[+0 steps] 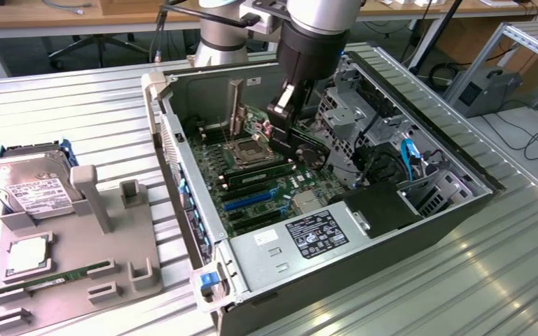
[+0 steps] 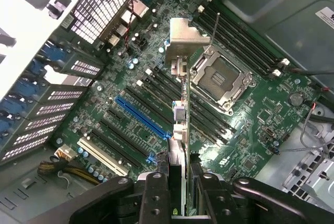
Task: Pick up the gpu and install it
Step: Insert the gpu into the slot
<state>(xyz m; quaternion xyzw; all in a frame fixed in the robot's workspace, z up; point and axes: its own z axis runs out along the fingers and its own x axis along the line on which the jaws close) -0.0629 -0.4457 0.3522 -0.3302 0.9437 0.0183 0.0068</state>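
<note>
Green, edge-on: holds gpu [image 2: 181, 117] clamped in gripper [image 2: 180, 179], long axis running outward to silvery bracket [image 2: 186, 37], above the motherboard's memory slots [image 2: 142, 115].

The case [image 1: 162, 105] lies open on top, so the board [image 1: 250, 190] is reachable from above. The drive cage [image 1: 349, 119] crowds the exterior view's right, the power supply [image 1: 314, 234] the near end. Slots [image 2: 141, 115] beneath the gripped gpu [image 2: 180, 114] lie unobstructed.

gpu [image 2: 180, 112] in gripper [image 2: 180, 182], above motherboard [image 2: 250, 114], inside case [image 1: 391, 273]
</note>
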